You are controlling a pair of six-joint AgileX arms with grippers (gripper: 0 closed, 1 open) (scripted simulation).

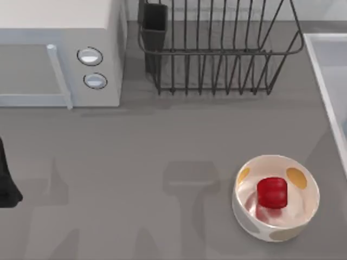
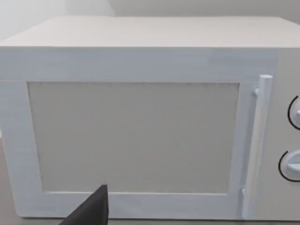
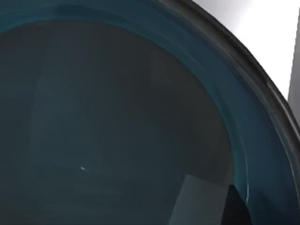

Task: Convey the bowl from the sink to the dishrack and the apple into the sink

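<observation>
Judged neither half of the task finished. Found the dishrack [image 1: 217, 54] bare of any bowl, and well away from the right gripper [image 3: 220, 208], as far as could be judged. Found the apple [image 1: 271, 192] not yet in the sink [image 1: 325, 70] but lying inside the cream spotted bowl [image 1: 295, 225] on the table [image 1: 135, 162], apart from both grippers.

Took the first step, lifting the bowl [image 3: 117, 117], as the one in hand. Saw that bowl directly below and very close to the right gripper, its hollow spreading across the right wrist view. Could not tell whether this gripper was spread, pressed together or pinching the rim. Glimpsed a pale surface just past the bowl's edge, probably the sink wall, so judged the bowl not yet carried out.

Noted the bowl's look: deep teal-blue inside, smooth and glossy, brighter blue toward the curved wall, with a darker band along the rim. Saw nothing inside it.

Placed the left gripper [image 2: 91, 211] low in front of the white microwave [image 2: 140, 117], facing its door and handle, far from every task thing and apparently idle. Could not tell its grip state either.

Left to do: bowl to dishrack, then apple to sink.
</observation>
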